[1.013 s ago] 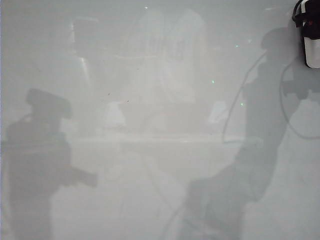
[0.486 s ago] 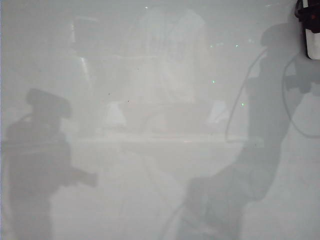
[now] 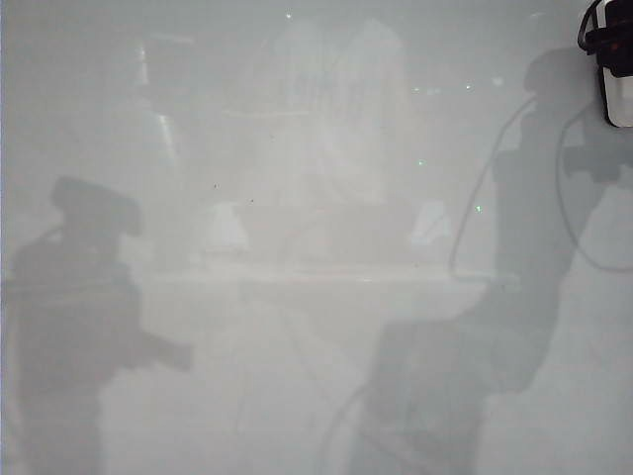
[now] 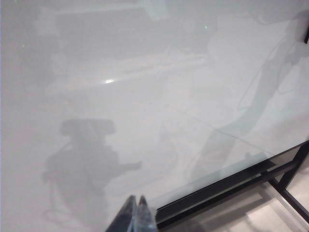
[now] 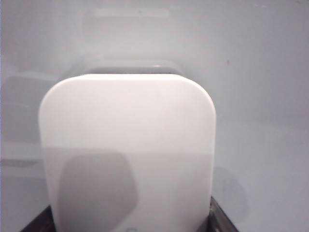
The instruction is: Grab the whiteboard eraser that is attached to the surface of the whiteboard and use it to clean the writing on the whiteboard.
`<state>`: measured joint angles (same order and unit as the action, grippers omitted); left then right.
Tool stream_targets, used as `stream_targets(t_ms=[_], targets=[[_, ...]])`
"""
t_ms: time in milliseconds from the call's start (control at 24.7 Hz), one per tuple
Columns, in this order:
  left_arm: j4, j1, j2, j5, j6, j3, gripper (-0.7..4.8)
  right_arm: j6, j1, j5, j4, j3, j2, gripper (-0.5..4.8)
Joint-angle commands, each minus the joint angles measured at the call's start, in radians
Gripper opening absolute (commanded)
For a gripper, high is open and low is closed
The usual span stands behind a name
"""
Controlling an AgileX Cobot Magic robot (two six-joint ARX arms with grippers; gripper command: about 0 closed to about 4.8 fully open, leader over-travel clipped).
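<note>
White plastic is what you see first in the exterior view: the whiteboard eraser (image 3: 618, 97) hangs from the right gripper (image 3: 611, 45) at the far upper right corner, its long axis running straight down out of the dark gripper body. The whiteboard (image 3: 297, 327) below it carries only reflections and the arms' shadows, and you cannot make out any red marks on it.

In the left wrist view, your left gripper (image 4: 135, 215) shows its two fingertips pressed together, closed on nothing, above the board's near edge (image 4: 96, 106); only the eraser's dark end is in this view, at the upper right edge.

In the right wrist view, the eraser (image 5: 128, 150) fills the space between the right gripper's fingers (image 5: 223, 220), which clamp its long sides. Its rounded end points away from the gripper along the finger line, over the board (image 5: 260, 72).
</note>
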<state>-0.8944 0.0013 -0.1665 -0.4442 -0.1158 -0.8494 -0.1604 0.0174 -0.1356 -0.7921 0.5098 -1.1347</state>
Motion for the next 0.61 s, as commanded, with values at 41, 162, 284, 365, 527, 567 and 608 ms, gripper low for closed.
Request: stream_targets(t_ms=[41,162,284,365,527,567,608], targets=[[0.012,-0.001,-0.002,-0.004,0.000,-0.002,-0.06,0.015,-0.001,0.000,-0.014,0.006,-0.001,3.51],[0.013,-0.001,-0.001,-0.004,0.000,-0.002,-0.06,0.015,0.004,0.000,-0.007,0.006,0.007,4.00],[0.013,-0.001,-0.002,-0.004,0.000,-0.002,-0.06,0.015,0.004,0.000,0.026,0.006,0.034,4.01],[0.013,-0.001,-0.002,-0.004,0.000,-0.002,-0.06,0.015,0.004,-0.001,0.064,0.005,0.055,4.01],[0.013,-0.001,-0.001,0.000,-0.002,-0.001,-0.06,0.015,0.004,-0.006,0.332,0.005,0.227,3.92],[0.014,-0.001,-0.001,0.000,-0.005,-0.001,-0.06,0.015,0.005,-0.008,0.407,0.005,0.296,3.03],[0.017,-0.001,-0.001,0.000,-0.007,-0.001,-0.06,0.014,0.007,-0.008,0.466,0.005,0.359,2.06]])
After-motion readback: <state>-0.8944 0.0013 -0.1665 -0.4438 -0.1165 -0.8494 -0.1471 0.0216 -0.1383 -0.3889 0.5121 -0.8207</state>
